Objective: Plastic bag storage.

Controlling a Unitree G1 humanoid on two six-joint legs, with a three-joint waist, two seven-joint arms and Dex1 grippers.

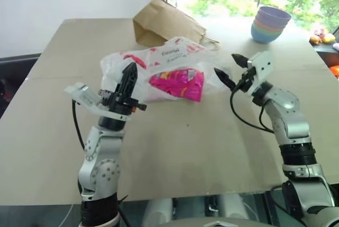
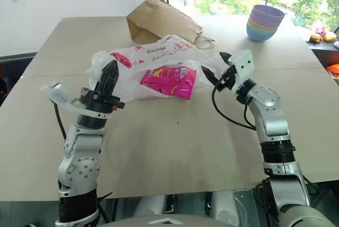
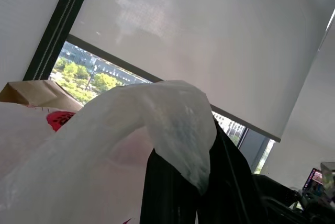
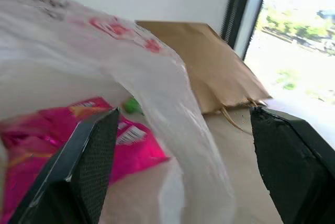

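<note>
The plastic bag (image 1: pixel 159 65), thin crinkly white with red print, lies in the middle of the table with a shiny pink snack packet (image 1: pixel 179 84) showing through it. At the bag's left edge my left gripper (image 1: pixel 128 76) points upward, shut on a fold of the film; the left wrist view shows the film draped over the black fingers (image 3: pixel 172 192). My right gripper (image 1: pixel 229 69) hovers open at the bag's right edge, fingers spread wide. The bag's edge (image 4: pixel 172 103) lies just ahead of them, with nothing gripped.
A brown paper bag (image 1: pixel 164 25) lies on its side behind the plastic bag. A stack of pastel bowls (image 1: pixel 271 24) stands at the back right of the tan table (image 1: pixel 180 153). Small toys (image 1: pixel 323 37) sit beyond the table's right edge.
</note>
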